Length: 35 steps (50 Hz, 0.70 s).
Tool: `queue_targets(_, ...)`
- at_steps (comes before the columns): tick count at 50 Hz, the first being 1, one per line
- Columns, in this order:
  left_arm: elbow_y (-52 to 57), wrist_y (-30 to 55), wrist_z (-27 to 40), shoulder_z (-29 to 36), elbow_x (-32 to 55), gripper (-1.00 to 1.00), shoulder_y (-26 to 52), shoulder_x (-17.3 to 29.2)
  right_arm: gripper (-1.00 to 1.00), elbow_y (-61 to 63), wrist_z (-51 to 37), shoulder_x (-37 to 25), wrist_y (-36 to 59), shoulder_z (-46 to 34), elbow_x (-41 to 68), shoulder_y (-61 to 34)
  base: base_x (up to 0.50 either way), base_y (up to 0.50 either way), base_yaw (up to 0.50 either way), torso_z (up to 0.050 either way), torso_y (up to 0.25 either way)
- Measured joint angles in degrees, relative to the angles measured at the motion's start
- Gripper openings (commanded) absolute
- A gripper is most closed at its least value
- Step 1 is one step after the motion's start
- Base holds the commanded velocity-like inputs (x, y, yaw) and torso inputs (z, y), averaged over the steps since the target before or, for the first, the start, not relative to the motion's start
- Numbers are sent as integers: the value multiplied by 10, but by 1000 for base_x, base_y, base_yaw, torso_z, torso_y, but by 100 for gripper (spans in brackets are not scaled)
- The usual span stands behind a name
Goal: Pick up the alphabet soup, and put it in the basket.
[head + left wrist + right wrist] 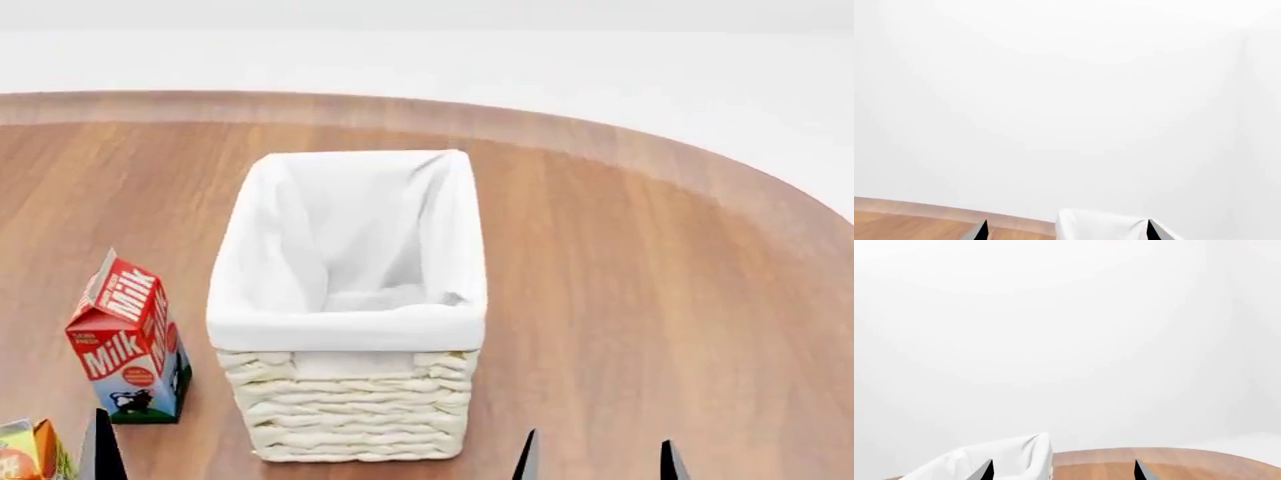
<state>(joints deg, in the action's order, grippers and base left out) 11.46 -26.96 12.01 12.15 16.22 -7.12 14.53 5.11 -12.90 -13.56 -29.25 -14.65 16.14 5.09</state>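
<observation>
The alphabet soup shows in no view. The cream wicker basket (350,300) with its white cloth lining stands empty at the middle of the round wooden table (654,300). My left gripper (1067,232) is open and empty; only its fingertips (102,452) show in the head view, left of the basket's front. The basket's cloth rim (1101,225) lies just beyond it. My right gripper (601,464) is open and empty, right of the basket's front. It also shows in the right wrist view (1064,472), with the basket's corner (1011,452) ahead.
A red and white milk carton (127,340) stands left of the basket. A yellow-orange carton (24,455) is cut off at the head view's bottom left corner. The table's curved far edge (534,120) meets a white floor.
</observation>
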Motion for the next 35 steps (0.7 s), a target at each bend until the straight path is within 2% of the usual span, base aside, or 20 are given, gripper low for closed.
queue_targets(11, 0, -2, 2, 2, 0, 100, 0, 2, 100, 0, -1, -2, -3, -2, 3, 0, 304, 0, 0, 0, 0)
queue_targets(35, 1, -6, 8, 4, 1, 100, -1, 6, 100, 4, -2, -9, 0, -6, 25, 0, 0, 0, 0, 0, 0)
